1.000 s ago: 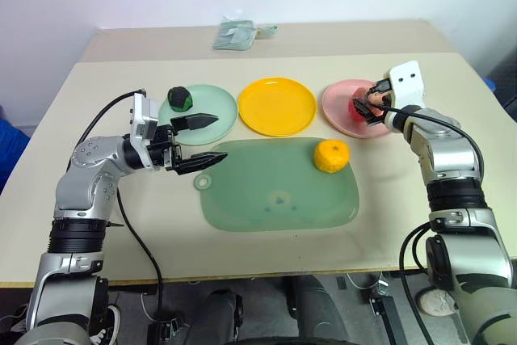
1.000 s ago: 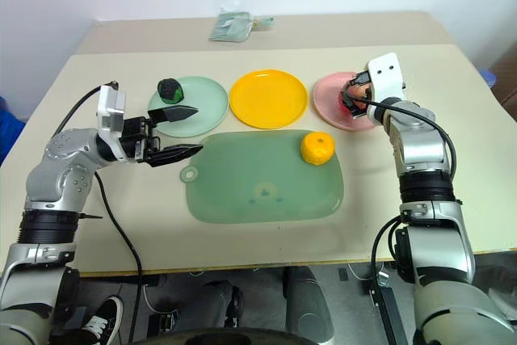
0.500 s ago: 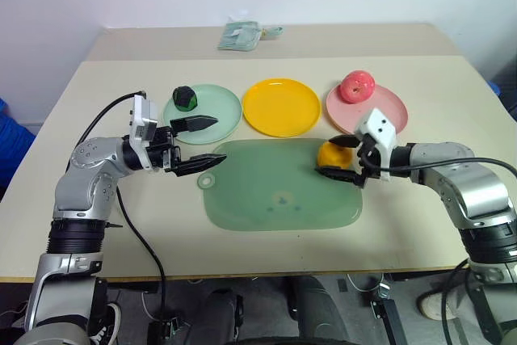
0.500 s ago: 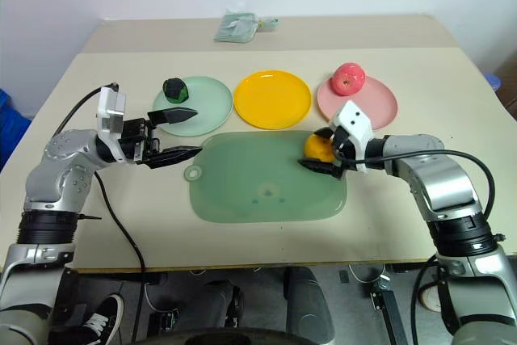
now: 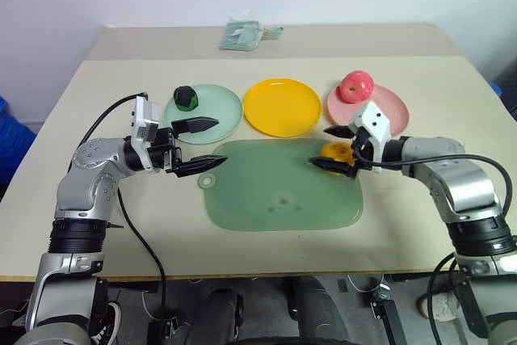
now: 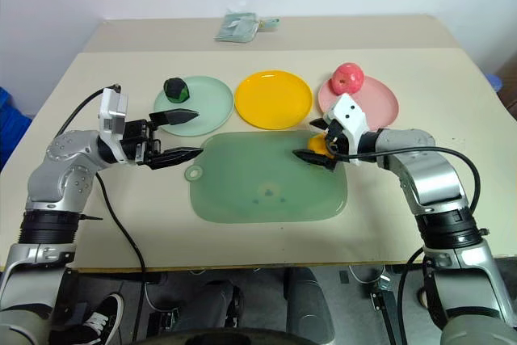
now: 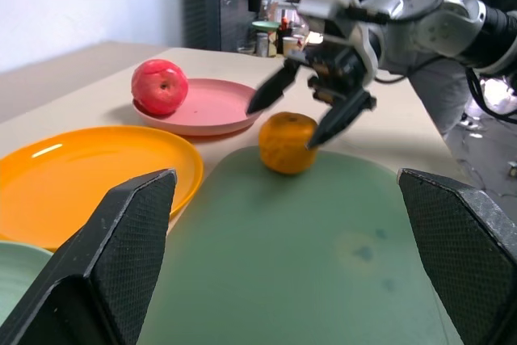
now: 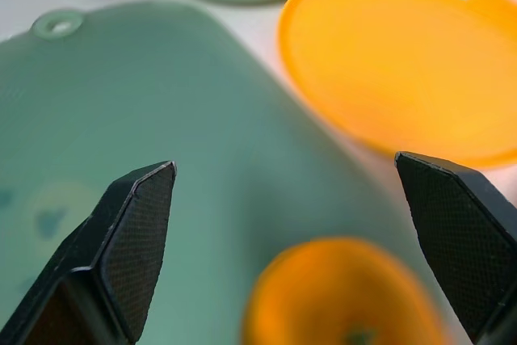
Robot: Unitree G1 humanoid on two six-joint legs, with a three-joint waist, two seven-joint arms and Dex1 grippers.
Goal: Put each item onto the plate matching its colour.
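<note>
1. We see the right pincer (image 5: 337, 148) spread wide around the yellow-orange fruit (image 7: 287, 142), which sits on the green mat (image 5: 275, 191); contact is unclear.
2. We see the left pincer (image 5: 206, 143) wide and empty beside the mint plate (image 5: 222, 109).
3. The dark green fruit (image 5: 187, 97) sits there; the apple (image 5: 355, 86) is on the pink plate (image 5: 392, 103); the yellow plate (image 5: 283, 107) is bare.

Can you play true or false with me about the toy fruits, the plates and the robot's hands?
1. The pink-red toy apple sits on the round pink plastic plate. True.
2. The round bright yellow plastic plate holds a fruit. False: it is bare.
3. The yellow-orange toy fruit lies on the large green mat. True.
4. The right gripper is shut. False: its fingers stand open around that fruit.
5. The dark green-and-black round toy fruit is on the mat. False: it sits on the round pale mint green plate.
</note>
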